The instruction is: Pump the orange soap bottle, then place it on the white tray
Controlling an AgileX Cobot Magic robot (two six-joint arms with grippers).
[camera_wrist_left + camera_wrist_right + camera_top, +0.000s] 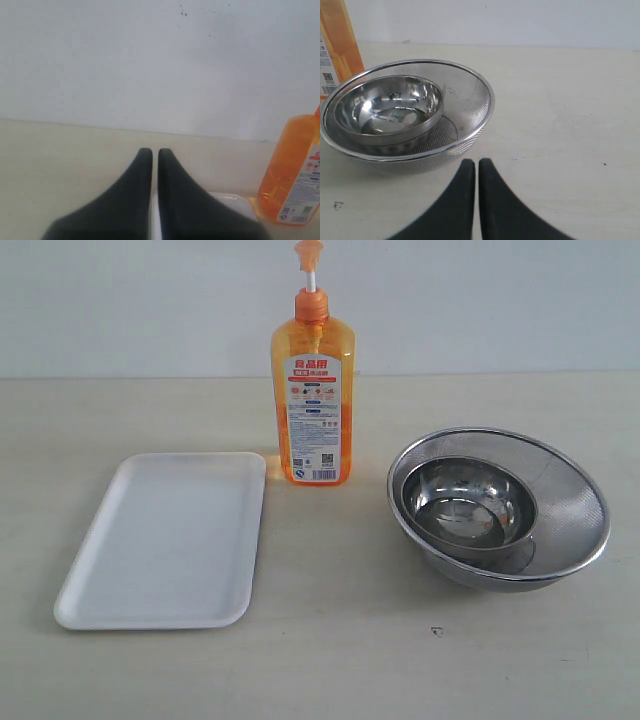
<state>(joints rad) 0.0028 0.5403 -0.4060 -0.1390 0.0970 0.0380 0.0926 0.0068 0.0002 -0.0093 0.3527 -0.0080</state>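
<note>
Orange soap bottle [312, 390] stands upright on table [330, 660], just beside white tray [160, 540]. Left gripper [151, 152] & right gripper [472, 162] both empty, jaws together. Best approach: press pump head [309, 252] straight down w/ bottle body steadied.

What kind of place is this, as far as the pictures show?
Likely a plain test bench staged with kitchen things: soap bottle, white tray, steel bowl in a strainer, bare wall.
</note>
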